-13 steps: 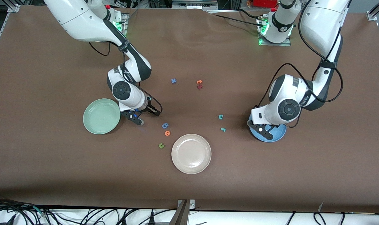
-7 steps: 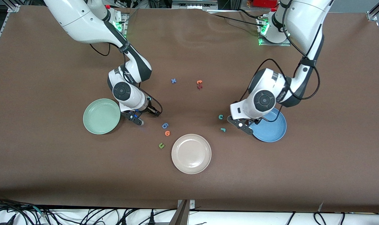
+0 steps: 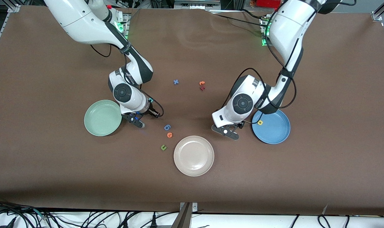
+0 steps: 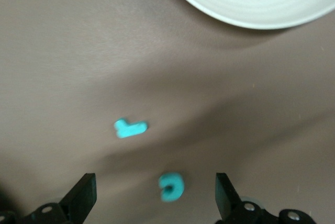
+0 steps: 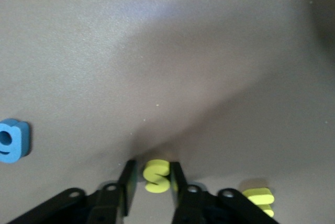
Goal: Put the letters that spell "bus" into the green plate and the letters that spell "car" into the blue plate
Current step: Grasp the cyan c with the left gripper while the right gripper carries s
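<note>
My right gripper (image 3: 137,122) is down at the table beside the green plate (image 3: 102,117). In the right wrist view its jaws (image 5: 154,170) are shut on the yellow s (image 5: 157,176), which rests on the table. A second yellow letter (image 5: 259,198) lies beside the s. My left gripper (image 3: 227,131) hangs open between the beige plate and the blue plate (image 3: 274,130). In the left wrist view the teal c (image 4: 171,186) lies between its spread fingers (image 4: 85,197), with the teal r (image 4: 130,127) just ahead. The yellow a (image 3: 260,122) lies in the blue plate.
A beige plate (image 3: 194,155) sits nearer the front camera at mid-table. A blue 6-like letter (image 3: 167,127), an orange one (image 3: 169,135) and an olive u (image 3: 163,147) lie beside it. A blue x (image 3: 176,82) and an orange t (image 3: 202,83) lie farther back.
The left arm swung from over the blue plate to over the teal c and r, uncovering the yellow a in the plate. The right gripper stayed put and closed on the s.
</note>
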`<state>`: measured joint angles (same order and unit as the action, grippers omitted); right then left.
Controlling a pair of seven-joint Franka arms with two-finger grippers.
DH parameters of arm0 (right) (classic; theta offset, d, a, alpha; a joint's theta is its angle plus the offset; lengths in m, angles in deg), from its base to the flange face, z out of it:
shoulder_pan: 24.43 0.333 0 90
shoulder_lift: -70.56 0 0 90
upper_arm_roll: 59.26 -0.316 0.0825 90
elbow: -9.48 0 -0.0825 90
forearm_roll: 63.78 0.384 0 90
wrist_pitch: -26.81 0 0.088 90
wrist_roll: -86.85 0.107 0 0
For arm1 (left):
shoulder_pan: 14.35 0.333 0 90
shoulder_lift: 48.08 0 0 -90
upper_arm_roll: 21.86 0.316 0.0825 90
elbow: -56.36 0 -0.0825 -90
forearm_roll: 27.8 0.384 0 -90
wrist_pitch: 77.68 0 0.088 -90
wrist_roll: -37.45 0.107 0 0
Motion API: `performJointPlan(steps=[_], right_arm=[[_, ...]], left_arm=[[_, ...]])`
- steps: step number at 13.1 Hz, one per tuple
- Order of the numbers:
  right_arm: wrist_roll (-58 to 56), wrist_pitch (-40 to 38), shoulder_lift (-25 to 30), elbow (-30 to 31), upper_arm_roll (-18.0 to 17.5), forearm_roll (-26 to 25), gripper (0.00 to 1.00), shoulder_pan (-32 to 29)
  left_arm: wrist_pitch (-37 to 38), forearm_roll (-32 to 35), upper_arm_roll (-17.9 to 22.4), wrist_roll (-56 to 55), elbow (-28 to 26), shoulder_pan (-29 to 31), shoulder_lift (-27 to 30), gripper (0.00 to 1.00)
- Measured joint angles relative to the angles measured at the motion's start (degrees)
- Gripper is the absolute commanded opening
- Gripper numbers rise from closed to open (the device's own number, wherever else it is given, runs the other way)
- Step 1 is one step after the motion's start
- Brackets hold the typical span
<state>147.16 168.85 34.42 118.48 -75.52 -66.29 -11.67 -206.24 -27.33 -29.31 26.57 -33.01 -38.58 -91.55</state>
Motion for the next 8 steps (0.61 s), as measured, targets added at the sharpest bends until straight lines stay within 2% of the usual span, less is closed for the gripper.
performJointPlan(steps=[1,3,5,6,7,8], right_arm=[[-0.03,0.02,0.00,0.00,0.00,-0.11,0.24,0.02],[-0.16,0.11,0.03,0.00,0.00,-0.48,0.01,0.12],[-1.42,0.40,0.18,-0.09,0.20,-0.61,0.00,0.27],[-3.15,0.18,0.27,-0.13,0.76,-0.61,0.00,0.35],[-5.21,-0.91,0.63,-0.28,1.69,-0.61,0.00,0.39],[-7.82,-3.36,1.34,-0.71,2.97,-0.61,0.00,0.37]], left_arm=[[-0.69,0.00,-0.01,-2.78,0.01,-0.88,-1.02,1.00],[-0.69,0.00,-0.01,-6.85,-0.15,-2.50,-2.22,1.00],[1.10,0.00,0.23,-7.72,-0.63,-2.77,-2.37,0.99],[1.88,0.00,0.48,-7.81,-0.66,-2.72,-2.36,0.94],[2.17,0.00,0.61,-7.84,-0.65,-2.64,-2.35,0.78],[2.30,0.01,0.69,-7.90,-0.64,-2.58,-2.31,0.52]])
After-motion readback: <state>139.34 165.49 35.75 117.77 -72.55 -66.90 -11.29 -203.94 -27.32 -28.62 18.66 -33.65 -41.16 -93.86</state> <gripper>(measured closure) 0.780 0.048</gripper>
